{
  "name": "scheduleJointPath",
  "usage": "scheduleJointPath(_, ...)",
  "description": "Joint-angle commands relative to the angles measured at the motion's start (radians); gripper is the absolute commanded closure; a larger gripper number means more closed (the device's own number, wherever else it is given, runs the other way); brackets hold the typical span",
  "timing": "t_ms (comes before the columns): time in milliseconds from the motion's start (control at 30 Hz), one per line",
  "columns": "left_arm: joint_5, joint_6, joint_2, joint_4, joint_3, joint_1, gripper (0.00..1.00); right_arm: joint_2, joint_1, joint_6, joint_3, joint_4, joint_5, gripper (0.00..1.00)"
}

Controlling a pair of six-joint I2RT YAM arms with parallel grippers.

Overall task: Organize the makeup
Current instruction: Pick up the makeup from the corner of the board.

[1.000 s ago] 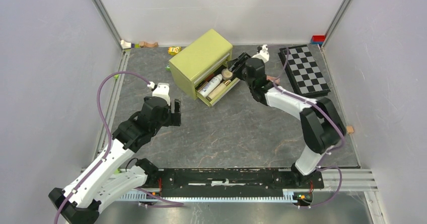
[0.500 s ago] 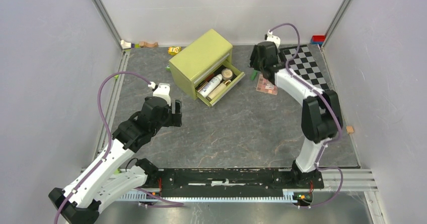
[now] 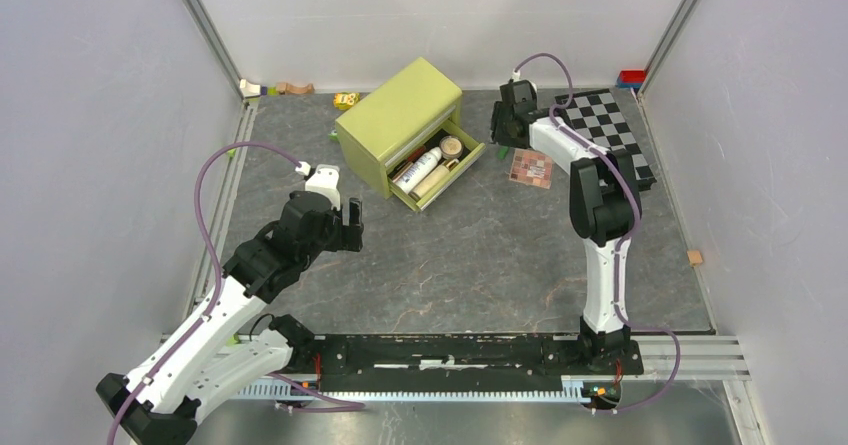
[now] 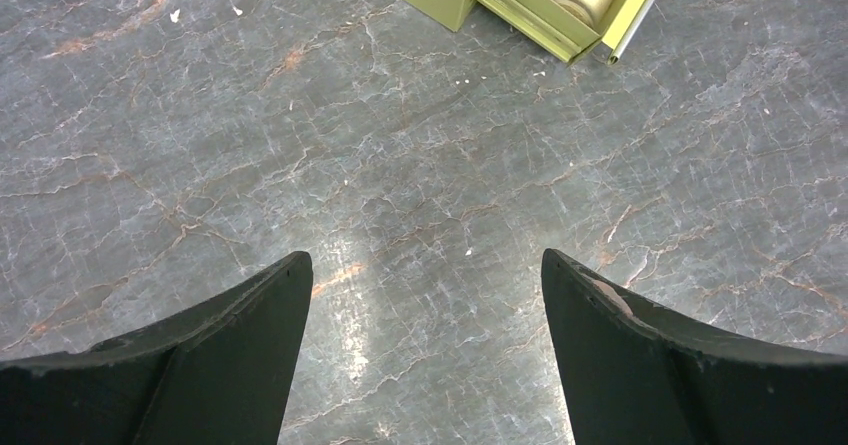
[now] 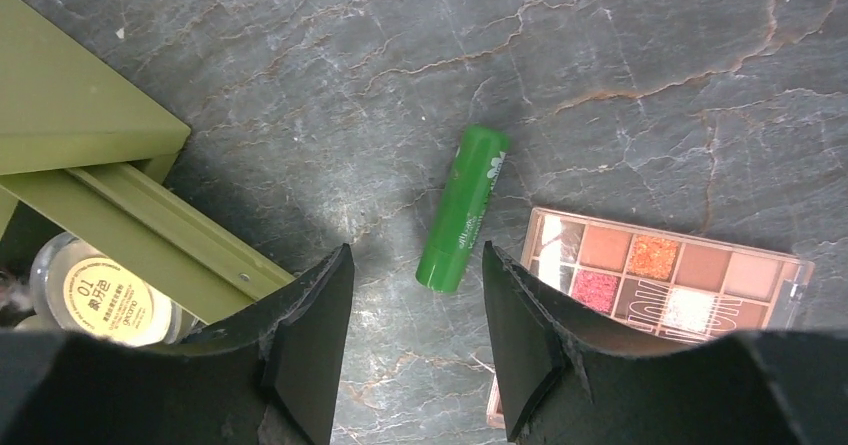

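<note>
Makeup (image 3: 410, 175) was part stowed: the box's (image 3: 400, 115) open drawer (image 3: 455, 177) held a bottle (image 3: 420, 167), a compact (image 3: 452, 147) and a tube (image 3: 433, 181). A stick (image 5: 462, 208) and a palette (image 5: 665, 270) lay just beside each other on the desk (image 5: 600, 55). The right end effector (image 5: 417, 250) hung spread and empty over the stick. The left end effector (image 4: 424, 257) was spread over the desk.

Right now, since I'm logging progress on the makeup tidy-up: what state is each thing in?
drawer: pulled open, partly filled.
white bottle: lying in the drawer.
round compact: in the drawer, label up.
green stick: lying on the table, outside the drawer.
eyeshadow palette: flat on the table, pans showing.
left gripper: open, empty.
right gripper: open, empty, over the green stick.
</note>
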Motion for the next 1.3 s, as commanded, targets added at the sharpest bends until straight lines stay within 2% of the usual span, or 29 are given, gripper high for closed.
scheduleJointPath(0,0.000,0.044,-0.013,0.038,-0.004,0.003,0.10,0.014,-0.002,0.001,0.023,0.008,0.007,0.44)
scheduleJointPath(467,0.010,0.047,0.001,0.039,-0.005,0.005,0.10,0.127,-0.003,-0.032,0.125,-0.029,0.108,0.46)
scheduleJointPath(667,0.019,0.050,-0.006,0.044,-0.009,0.008,0.10,0.187,-0.006,-0.071,0.212,-0.109,0.132,0.58)
scheduleJointPath(1033,0.026,0.050,0.000,0.045,-0.008,0.015,0.10,0.115,-0.006,0.000,0.050,0.010,0.040,0.81)
scheduleJointPath(1133,0.022,0.050,-0.002,0.045,-0.008,0.014,0.10,0.036,-0.004,0.017,-0.015,0.077,0.032,0.87)
scheduleJointPath(1267,0.022,0.050,-0.002,0.045,-0.008,0.015,0.10,-0.124,-0.003,0.064,-0.137,0.196,0.039,0.90)
